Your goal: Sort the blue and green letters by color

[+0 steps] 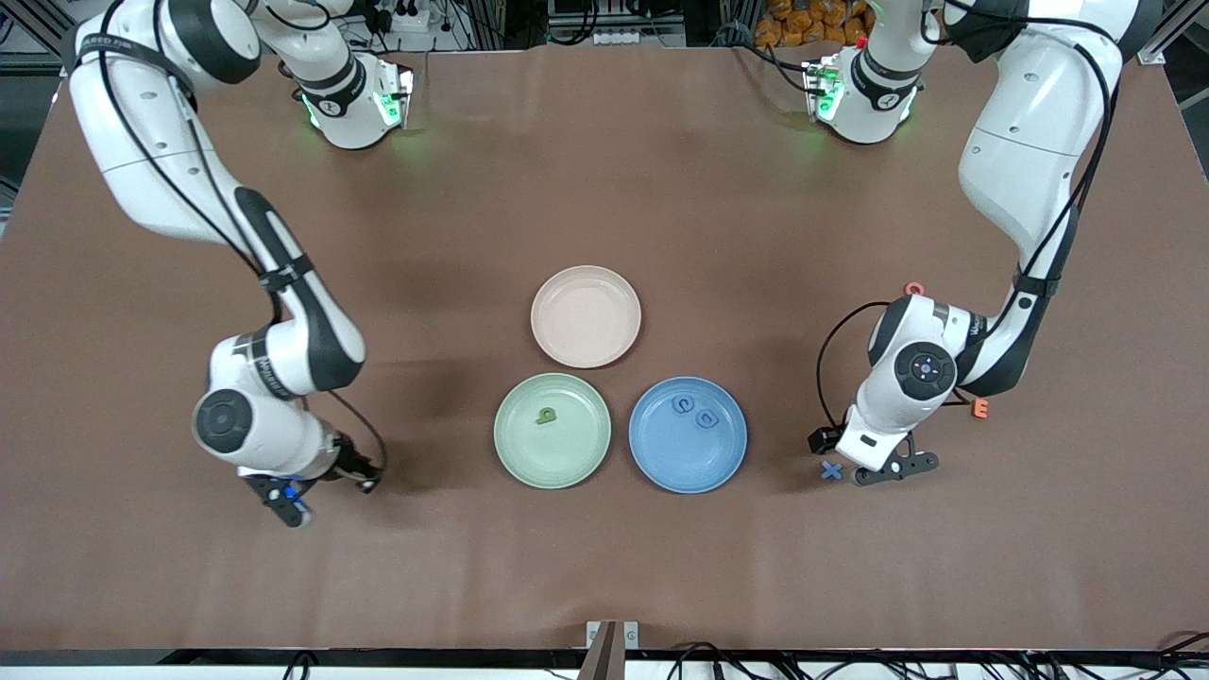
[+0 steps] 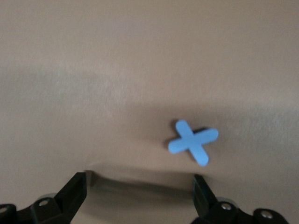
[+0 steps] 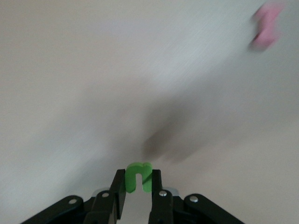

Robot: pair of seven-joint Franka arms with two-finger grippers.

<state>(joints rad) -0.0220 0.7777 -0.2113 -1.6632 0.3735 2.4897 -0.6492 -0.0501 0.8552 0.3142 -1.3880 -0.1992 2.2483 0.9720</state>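
**Green letter clamped, blue X waiting beside left gripper**

Green u-shaped letter (image 3: pixel 138 176) is sitting pinched in the right gripper (image 1: pixel 291 502), over bare bench (image 1: pixel 604 170) toward the right arm's end; the green plate (image 1: pixel 553 431) is lying toward the middle. Left gripper (image 1: pixel 895 467) is hanging spread apart just beside the blue X (image 1: pixel 831 469), which is lying flat between it and the blue plate (image 1: pixel 688 434).

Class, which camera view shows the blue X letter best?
The left wrist view: the blue X lies large and unobstructed on the table ahead of the open left gripper. The front view shows it tiny beside that gripper; the right wrist view misses it.
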